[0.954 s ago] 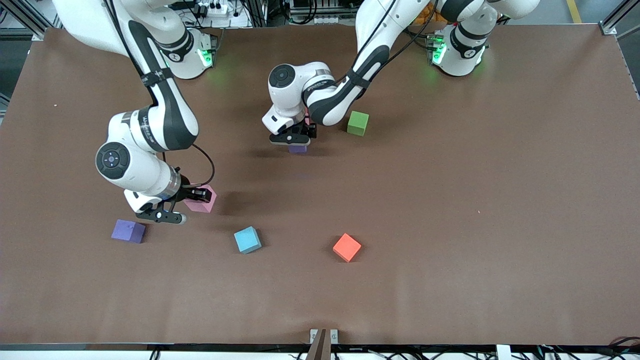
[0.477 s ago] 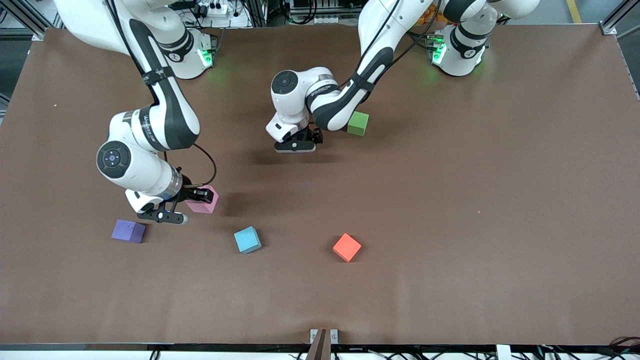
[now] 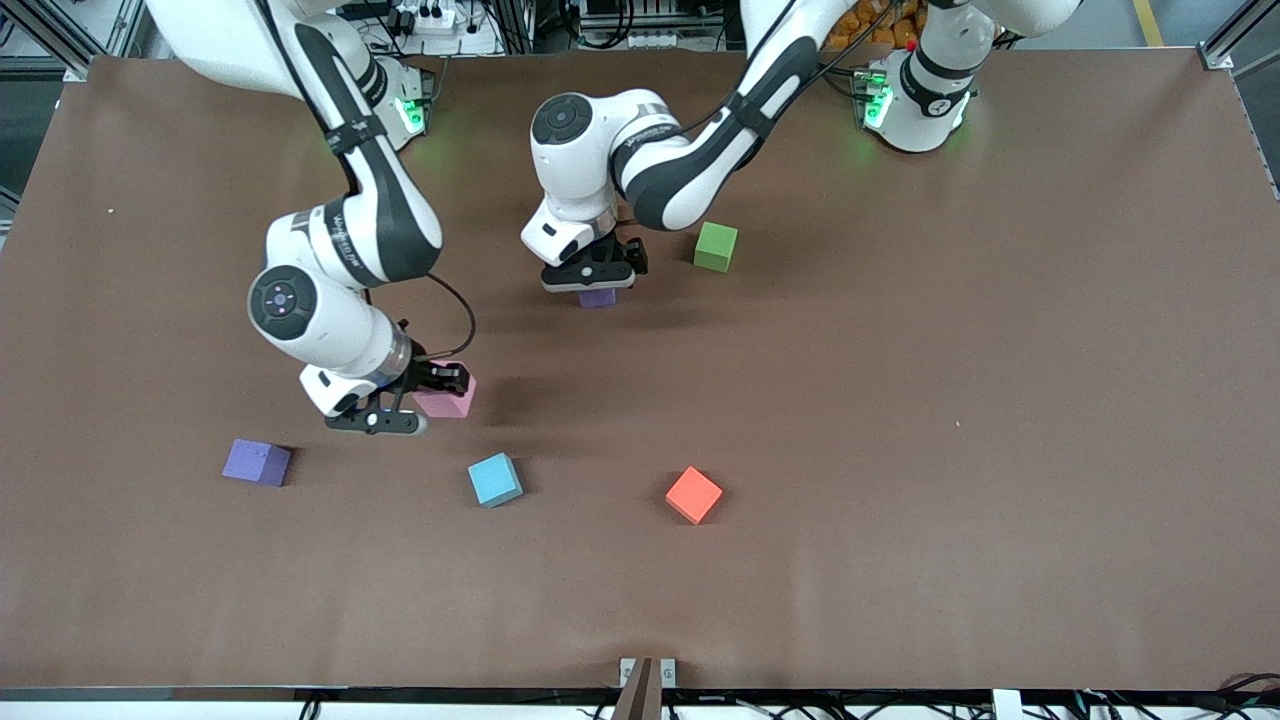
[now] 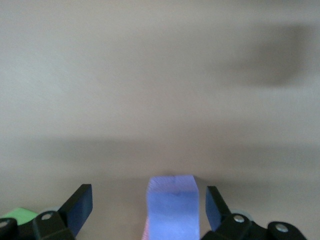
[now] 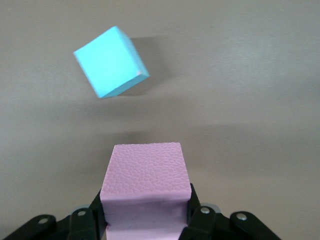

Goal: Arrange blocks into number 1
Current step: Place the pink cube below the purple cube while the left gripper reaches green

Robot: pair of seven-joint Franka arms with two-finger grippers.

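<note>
On the table [image 3: 900, 400] we judge the number partly built: our left gripper [image 3: 592, 277] hangs with wide jaws over a purple block [image 3: 597, 297] beside the green block [image 3: 716, 246], our right gripper [image 3: 440, 385] carries a pink block [image 3: 447, 400], and another purple one [image 3: 257, 462] lies loose.
</note>
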